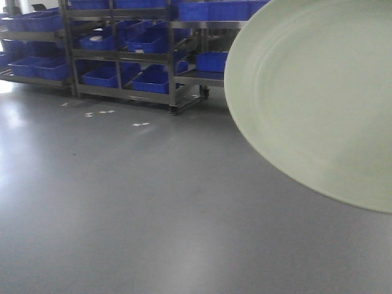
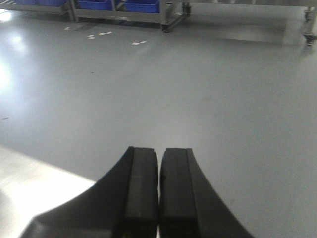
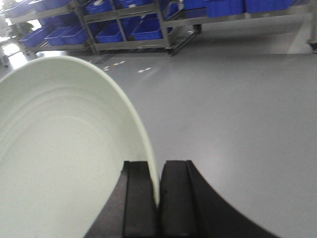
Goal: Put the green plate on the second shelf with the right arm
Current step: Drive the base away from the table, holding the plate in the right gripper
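Plate transport, three views. We see the green plate [image 1: 318, 104] held off the floor and tilted on edge. It fills the upper right of the front view and covers the right end of the metal rack [image 1: 122, 58] behind it. The rack carries blue bins [image 1: 104, 75] on several tiers and stands on castors on the grey floor [image 1: 122, 202].

In the right wrist view, the right gripper [image 3: 158, 171] has its jaws drawn in onto the plate's raised rim. One dark pad sits on the dished side and the other on the outer side, with only the rim's thickness between them. The plate's faint concentric rings curve away to the left, and the rack lies well beyond the plate.

In the left wrist view, the left gripper [image 2: 159, 153] has its jaws pressed together with nothing between them, over the grey floor and well short of the rack.
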Controlling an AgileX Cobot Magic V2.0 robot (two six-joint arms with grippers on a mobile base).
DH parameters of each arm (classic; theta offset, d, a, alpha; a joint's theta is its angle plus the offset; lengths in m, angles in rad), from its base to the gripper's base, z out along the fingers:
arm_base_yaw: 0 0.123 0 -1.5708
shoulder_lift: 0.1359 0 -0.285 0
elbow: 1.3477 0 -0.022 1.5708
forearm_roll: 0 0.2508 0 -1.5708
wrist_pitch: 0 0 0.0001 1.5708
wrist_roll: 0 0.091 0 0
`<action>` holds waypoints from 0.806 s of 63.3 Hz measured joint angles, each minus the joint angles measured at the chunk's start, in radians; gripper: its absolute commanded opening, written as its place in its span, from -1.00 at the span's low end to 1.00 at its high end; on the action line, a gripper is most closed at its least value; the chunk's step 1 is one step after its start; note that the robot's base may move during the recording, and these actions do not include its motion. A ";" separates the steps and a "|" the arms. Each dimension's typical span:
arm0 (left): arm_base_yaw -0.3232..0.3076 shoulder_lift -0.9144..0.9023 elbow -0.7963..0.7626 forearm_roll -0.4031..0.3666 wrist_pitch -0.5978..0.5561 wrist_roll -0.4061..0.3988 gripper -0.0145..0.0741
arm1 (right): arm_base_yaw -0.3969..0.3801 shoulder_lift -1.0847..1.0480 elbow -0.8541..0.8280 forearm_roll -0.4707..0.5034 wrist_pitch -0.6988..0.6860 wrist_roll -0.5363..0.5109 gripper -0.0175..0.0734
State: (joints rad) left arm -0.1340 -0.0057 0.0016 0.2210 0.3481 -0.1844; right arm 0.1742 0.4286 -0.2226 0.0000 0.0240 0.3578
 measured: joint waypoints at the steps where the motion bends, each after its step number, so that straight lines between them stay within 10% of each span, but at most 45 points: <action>1: 0.000 0.000 0.000 0.000 0.000 0.000 -0.39 | 0.000 0.000 0.000 0.000 0.000 0.000 -0.50; 51: 0.000 0.000 0.000 0.000 0.000 0.000 -0.39 | 0.000 0.000 0.000 0.000 0.000 0.000 -0.50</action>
State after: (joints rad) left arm -0.1340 -0.0057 0.0016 0.2210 0.3481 -0.1844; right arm 0.1742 0.4286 -0.2226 0.0000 0.0240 0.3578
